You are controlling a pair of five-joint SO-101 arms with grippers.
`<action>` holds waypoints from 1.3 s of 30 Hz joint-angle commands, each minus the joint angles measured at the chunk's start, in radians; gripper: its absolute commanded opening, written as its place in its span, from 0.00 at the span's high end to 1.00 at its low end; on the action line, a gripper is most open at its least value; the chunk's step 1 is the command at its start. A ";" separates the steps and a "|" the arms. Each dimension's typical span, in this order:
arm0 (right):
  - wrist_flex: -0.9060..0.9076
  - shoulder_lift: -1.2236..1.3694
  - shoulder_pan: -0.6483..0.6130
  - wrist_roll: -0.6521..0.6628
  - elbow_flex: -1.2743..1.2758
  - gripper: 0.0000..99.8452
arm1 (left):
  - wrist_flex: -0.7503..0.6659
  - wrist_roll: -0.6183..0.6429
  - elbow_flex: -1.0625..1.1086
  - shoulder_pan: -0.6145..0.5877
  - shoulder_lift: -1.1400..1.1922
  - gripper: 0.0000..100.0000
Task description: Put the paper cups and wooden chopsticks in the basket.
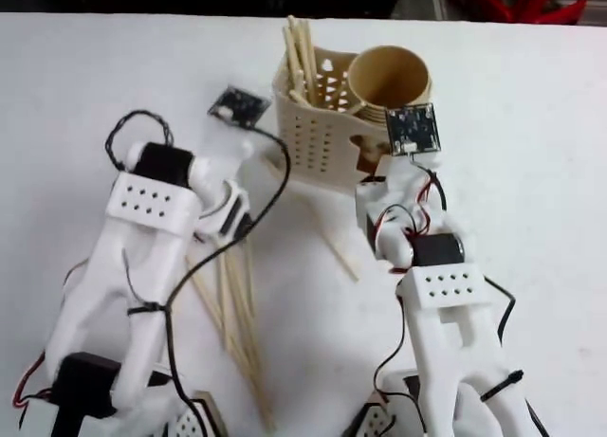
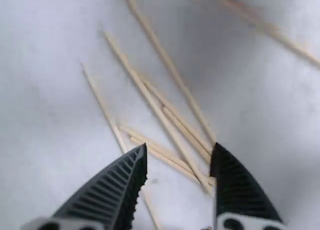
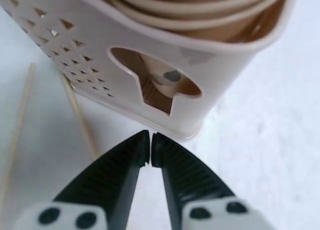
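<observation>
Left gripper jaws apart, nothing held, black ribbed fingertips over the loose wooden chopsticks; several sticks run between the tips, contact with them can't be told. Right gripper jaws pressed together, empty, tips just in front of the basket, pointing at its lower wall under the handle cutout, not clearly touching. Two single sticks on the table beside that basket wall, one running up to the basket's base, the other a bit further off. From the high view: left arm sits well away from the basket, over the chopstick pile, which fans out on the white table on the arm-base side of the basket. Right arm stands near the basket, wrist right against its front. One stray chopstick lies at an angle near the basket's front, between the two arms. Basket upright, perforated, cream. Inside it: stacked paper cups in the end nearer the right arm, and a bundle of chopsticks standing up out of the other end.
</observation>
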 commanded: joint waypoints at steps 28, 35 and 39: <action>-0.021 -0.028 0.008 0.000 -0.011 0.98 | -0.690 0.066 0.644 -0.038 -0.047 0.83; -0.021 -0.028 0.010 0.000 -0.011 0.98 | -0.692 0.112 0.643 0.041 -0.045 0.83; -0.021 -0.028 0.010 0.000 -0.011 0.98 | -0.692 0.120 0.643 0.051 -0.047 0.83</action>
